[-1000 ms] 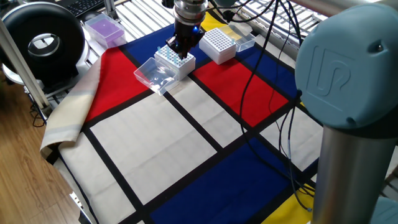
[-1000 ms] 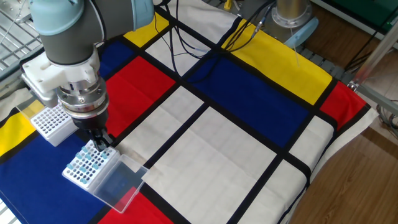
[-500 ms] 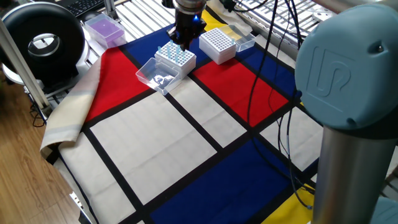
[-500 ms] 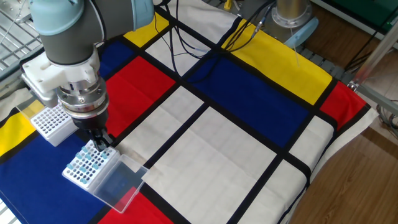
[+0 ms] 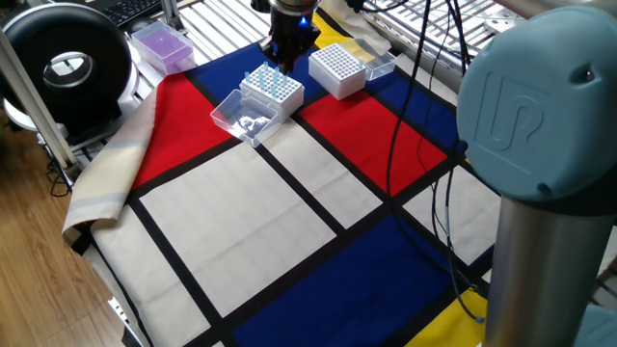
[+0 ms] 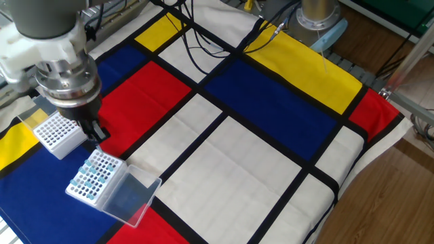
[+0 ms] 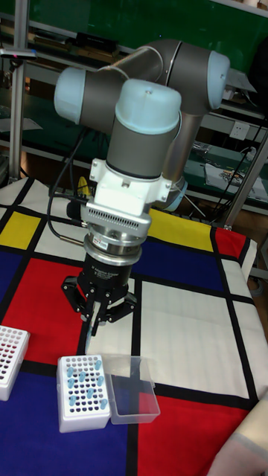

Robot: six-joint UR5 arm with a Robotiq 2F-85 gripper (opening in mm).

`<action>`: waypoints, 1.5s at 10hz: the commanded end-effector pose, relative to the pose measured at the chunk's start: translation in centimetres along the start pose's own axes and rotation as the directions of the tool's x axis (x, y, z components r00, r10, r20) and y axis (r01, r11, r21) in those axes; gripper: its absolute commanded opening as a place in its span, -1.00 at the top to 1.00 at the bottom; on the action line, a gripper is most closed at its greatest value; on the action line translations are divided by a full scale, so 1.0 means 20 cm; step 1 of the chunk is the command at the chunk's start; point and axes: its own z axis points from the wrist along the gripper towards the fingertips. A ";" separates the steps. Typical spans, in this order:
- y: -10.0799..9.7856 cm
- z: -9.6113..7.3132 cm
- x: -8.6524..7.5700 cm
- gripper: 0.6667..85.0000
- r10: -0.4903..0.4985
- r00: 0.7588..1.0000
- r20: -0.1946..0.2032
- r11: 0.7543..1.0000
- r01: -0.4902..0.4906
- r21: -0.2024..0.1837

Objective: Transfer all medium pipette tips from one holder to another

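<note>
Bright, even, sharp; soft shadows

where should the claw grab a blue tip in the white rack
Grip its wide top end, coming straight down. The blue tips stand upright in the white rack, points buried in holes, so only the tops show; neighbours sit close, so keep the claw narrow.

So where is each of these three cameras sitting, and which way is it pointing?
One fixed view: high behind the arm's grey base, looking across the checked cloth to the far tip boxes; the base fills the right side.
The other fixed view: high on the opposite side, looking down; the wrist and end effector show at upper left.
Tall fixed view: low at the table edge, facing the whole arm and end effector.
All three share the tip-filled holder and the empty holder.
</note>
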 end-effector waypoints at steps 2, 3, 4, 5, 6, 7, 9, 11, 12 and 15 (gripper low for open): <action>-0.10 -0.07 -0.01 0.98 -0.028 1.000 -0.004 1.000 0.028 0.007; -0.15 -0.07 -0.01 0.98 -0.053 0.999 -0.005 0.999 0.053 0.008; -0.21 -0.07 -0.02 0.98 -0.084 0.996 0.002 0.996 0.084 0.000; -0.27 -0.07 -0.02 0.98 -0.109 0.994 0.004 0.994 0.109 -0.010; -0.36 -0.07 -0.01 0.98 -0.132 0.991 -0.005 0.991 0.132 0.006; -0.41 -0.07 -0.01 0.98 -0.149 0.989 -0.002 0.989 0.149 -0.002; -0.52 -0.04 0.01 0.98 -0.180 0.984 0.009 0.984 0.180 -0.012; -0.62 -0.01 0.05 0.98 -0.198 0.980 0.021 0.980 0.198 -0.021; -0.65 0.01 0.06 0.98 -0.204 0.979 0.027 0.978 0.205 -0.028; -0.73 0.06 0.10 0.98 -0.218 0.975 0.045 0.975 0.220 -0.041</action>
